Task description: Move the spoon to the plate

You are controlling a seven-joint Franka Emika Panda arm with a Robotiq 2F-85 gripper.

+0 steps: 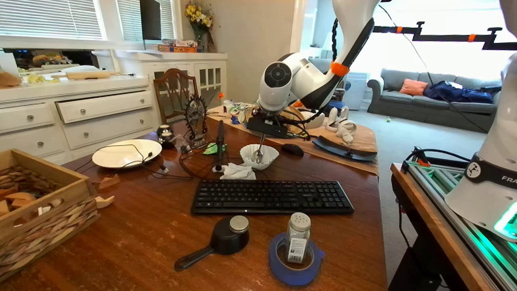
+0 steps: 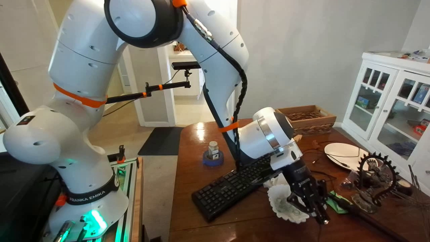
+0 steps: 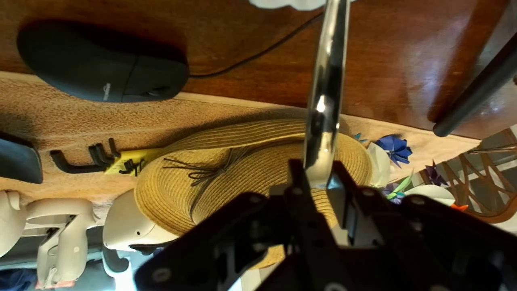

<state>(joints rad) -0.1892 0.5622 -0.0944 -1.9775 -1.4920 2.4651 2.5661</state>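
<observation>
My gripper [image 3: 317, 173] is shut on the handle end of the shiny metal spoon [image 3: 327, 89], which points away from the fingers in the wrist view. In an exterior view the spoon [image 1: 257, 156] hangs steeply with its head within the outline of the small fluted white bowl [image 1: 268, 155]; I cannot tell if it touches the bowl. In an exterior view the gripper [image 2: 320, 218] is beside the bowl [image 2: 285, 205] and hides the spoon. The flat white plate [image 1: 117, 155] lies on the table away from the gripper; it also shows in an exterior view [image 2: 341, 149].
A cable crosses the plate. A black stick-like object [image 1: 219, 145], a metal wheel ornament [image 1: 196, 121] and crumpled tissue [image 1: 237, 171] stand or lie between bowl and plate. A keyboard [image 1: 270, 197], mouse [image 1: 292, 150], straw hat [image 3: 242, 173] and woven basket [image 1: 44, 218] are around.
</observation>
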